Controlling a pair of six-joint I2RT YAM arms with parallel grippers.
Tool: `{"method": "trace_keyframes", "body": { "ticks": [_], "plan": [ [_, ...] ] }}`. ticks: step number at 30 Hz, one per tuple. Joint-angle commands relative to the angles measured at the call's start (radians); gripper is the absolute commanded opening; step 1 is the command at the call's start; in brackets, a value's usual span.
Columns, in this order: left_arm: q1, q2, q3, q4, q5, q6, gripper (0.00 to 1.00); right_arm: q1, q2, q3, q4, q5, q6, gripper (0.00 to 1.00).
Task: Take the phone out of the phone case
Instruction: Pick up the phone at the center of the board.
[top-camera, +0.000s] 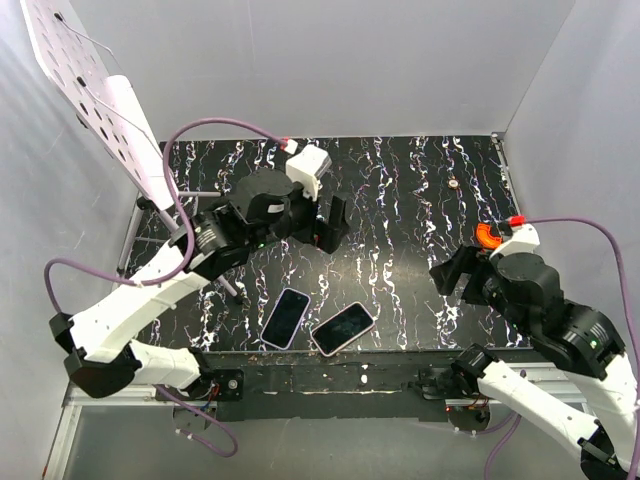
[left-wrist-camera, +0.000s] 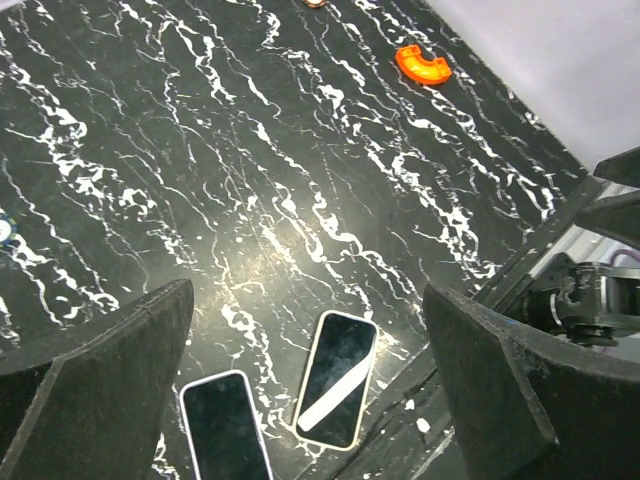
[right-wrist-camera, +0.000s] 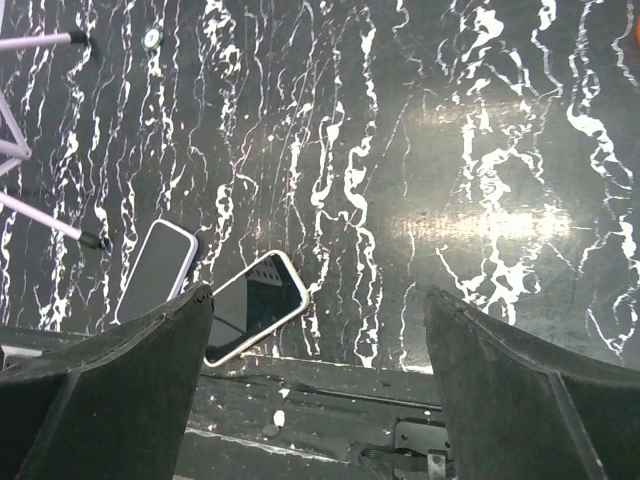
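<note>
Two phones lie screen up on the black marbled table near its front edge. One (top-camera: 286, 317) has a pale lavender rim; the other (top-camera: 342, 327) has a cream-pink rim. Both rims look like cases. Both also show in the left wrist view, lavender (left-wrist-camera: 225, 428) and cream (left-wrist-camera: 337, 378), and in the right wrist view, lavender (right-wrist-camera: 158, 268) and cream (right-wrist-camera: 256, 304). My left gripper (top-camera: 330, 222) (left-wrist-camera: 308, 295) is open and empty, held above the table behind the phones. My right gripper (top-camera: 450, 272) (right-wrist-camera: 318, 295) is open and empty, to the right of the phones.
A white perforated board (top-camera: 90, 90) on a thin stand stands at the back left; its legs (right-wrist-camera: 40, 45) reach onto the table. An orange C-shaped piece (top-camera: 486, 236) (left-wrist-camera: 423, 64) lies at the right. A small round item (top-camera: 454, 184) lies at the back right. Grey walls surround the table.
</note>
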Motion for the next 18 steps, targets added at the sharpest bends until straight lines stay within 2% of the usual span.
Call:
{"method": "trace_keyframes", "body": {
  "ticks": [1,7,11,14,18],
  "plan": [
    [0.019,-0.091,-0.096,0.09,0.083,-0.087,1.0,-0.004,-0.036,0.048,-0.052,0.099,0.025,0.92],
    [0.017,-0.111,-0.244,0.171,0.086,-0.098,0.99,-0.004,-0.048,0.068,-0.058,0.177,0.032,0.92],
    [0.025,-0.072,-0.267,0.159,0.094,-0.107,1.0,-0.004,-0.073,0.043,-0.023,0.182,0.033,0.92],
    [0.036,-0.007,-0.218,0.072,0.034,-0.098,1.0,-0.004,-0.079,0.018,0.015,0.208,0.053,0.92],
    [0.071,0.104,-0.165,-0.063,0.083,-0.087,1.0,-0.004,-0.018,0.05,-0.012,0.24,0.113,0.93]
  ]
}}
